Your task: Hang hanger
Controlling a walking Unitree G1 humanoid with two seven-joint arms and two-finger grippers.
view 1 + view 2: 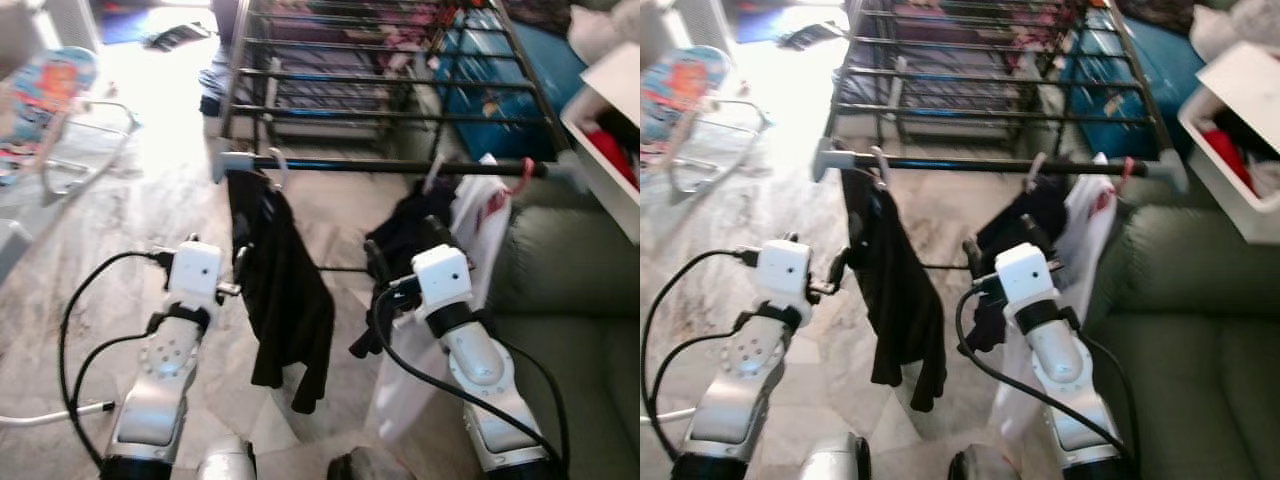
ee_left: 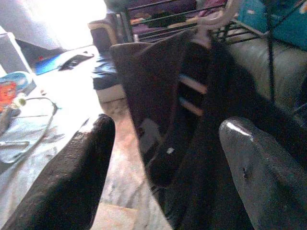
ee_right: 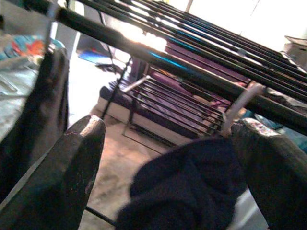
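A black garment (image 1: 285, 290) hangs on a white hanger (image 1: 277, 165) from the left end of the drying rack's black front rail (image 1: 400, 165). My left gripper (image 1: 240, 268) is open just left of it, level with the garment's upper part (image 2: 192, 120). Further right on the rail, a second white hanger hook (image 3: 240, 105) carries a bunched dark garment (image 1: 410, 225). My right gripper (image 1: 405, 245) is open right at this bundle (image 3: 187, 182), which lies between its spread fingers just below the rail (image 3: 192, 72). Whether the fingers touch the cloth is unclear.
A white garment (image 1: 480, 230) on a red hanger (image 1: 522, 178) hangs at the rail's right end. A green sofa (image 1: 570, 290) lies to the right, with a white box (image 1: 610, 110) above it. A baby bouncer (image 1: 50, 90) stands at far left on the marble floor.
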